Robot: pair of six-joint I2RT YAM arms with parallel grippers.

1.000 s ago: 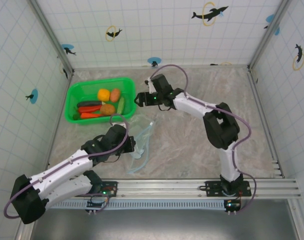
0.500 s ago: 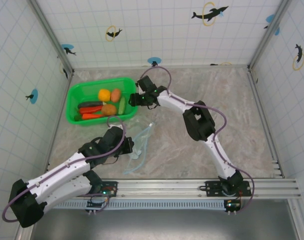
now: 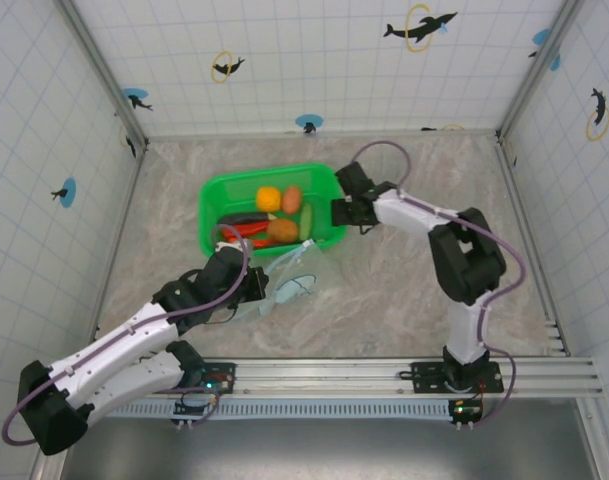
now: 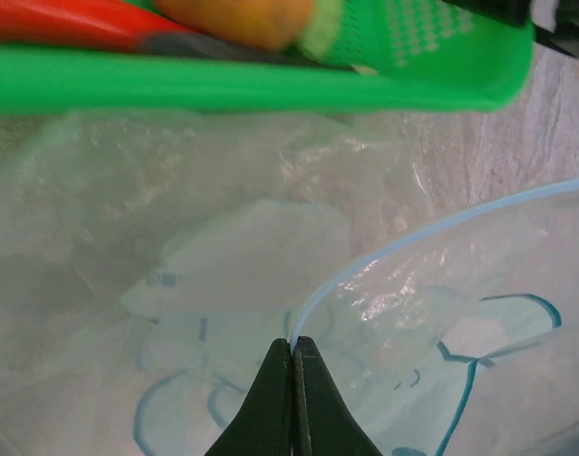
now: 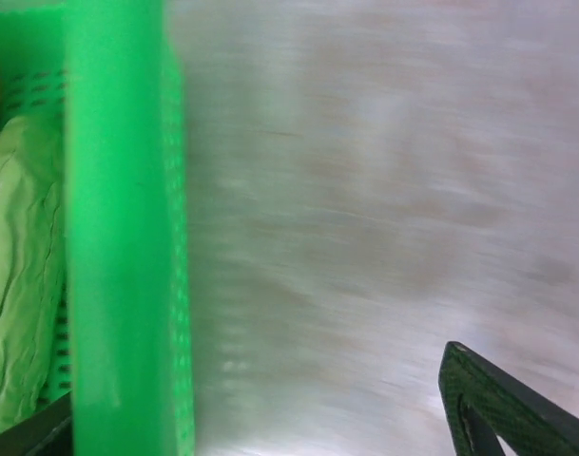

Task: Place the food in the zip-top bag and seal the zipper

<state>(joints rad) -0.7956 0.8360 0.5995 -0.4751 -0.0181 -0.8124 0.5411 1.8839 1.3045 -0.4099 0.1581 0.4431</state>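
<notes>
Twice found cause for worry here. First, held the zipper point(image 4: 432, 230) pinched between the pressed-together tips of the left gripper point(image 4: 292, 347), with the zip-top bag point(image 3: 296, 282) lying slack on the table point(image 3: 164, 190) just in front of the green basket point(image 3: 209, 215). Judged so thin a strip in so small a bite liable to slide out at any tug, dropping the mouth flat.

Second, saw the right gripper point(image 3: 340, 212) at the basket's right wall, fingers point(image 5: 489, 408) spread wide, the wall between them and not clamped. Judged a basket merely hooked liable to tip, skate on over the bag's mouth, or spill the food point(image 3: 282, 230). Found all the food inside the basket and none in the bag: round orange and tan pieces at the back, cucumber point(image 3: 306, 222) by the right wall, carrots point(image 3: 246, 232) at the near side. Could not tell from the blurred right wrist view whether either finger touched the wall.

Against the view of a second before: found the basket shifted well to the right, from beside the left wall to mid-table, its near rim now just beside the bag. Found the right arm folded back toward its own side, gripper at the same right rim. Found the bag more spread out, the left gripper close to where it had been.
</notes>
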